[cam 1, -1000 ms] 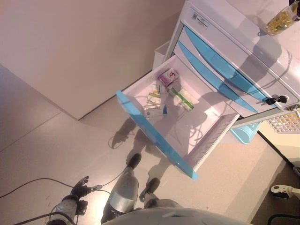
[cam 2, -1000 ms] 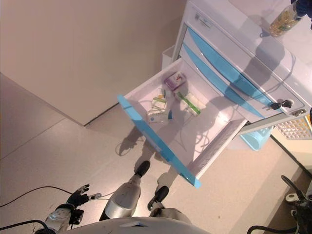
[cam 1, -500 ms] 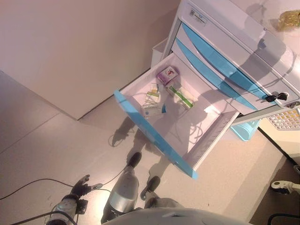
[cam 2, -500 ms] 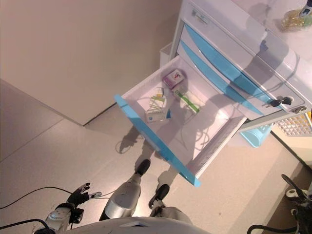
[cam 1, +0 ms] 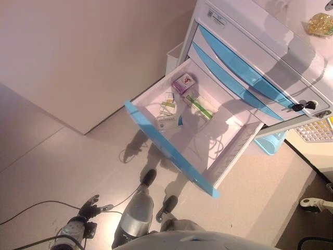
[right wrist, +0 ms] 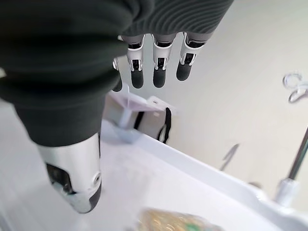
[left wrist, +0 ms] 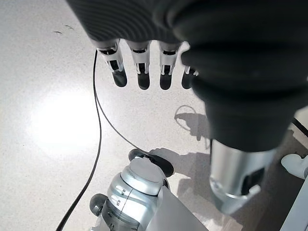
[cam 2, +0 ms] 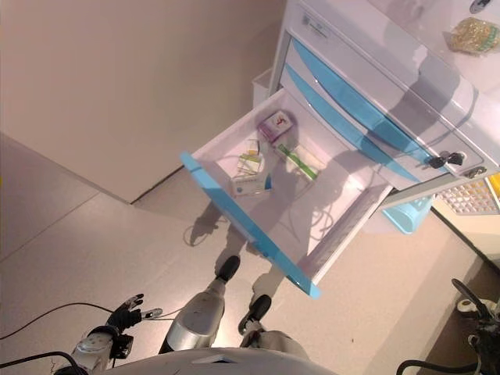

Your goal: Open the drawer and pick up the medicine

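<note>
I am looking down at a white cabinet (cam 1: 260, 31) with blue-fronted drawers; the lowest drawer (cam 1: 208, 140) is standing pulled fully out, and two shut ones are showing above it. Print on the boxes and on the cabinet's small label is too small for me to make out.

I am counting four medicine packs in the drawer, all in its left half: a purple box (cam 1: 184, 82), a long green-and-white box (cam 1: 200, 106) just beside it, a small green-and-white box (cam 1: 168, 106), and a white-and-blue box (cam 1: 168, 122) nearest the drawer front. The rest of the drawer floor is lying bare.

The left robot hand (left wrist: 139, 67) is hanging low over the floor, well apart from the drawer, fingers straight and relaxed, thumb apart, holding nothing. The right robot hand (right wrist: 154, 57) is showing only in its own wrist view, fingers likewise straight and spread, empty, hovering above the white cabinet top where a clear bag of yellowish contents (cam 2: 472, 34) is lying.
</note>
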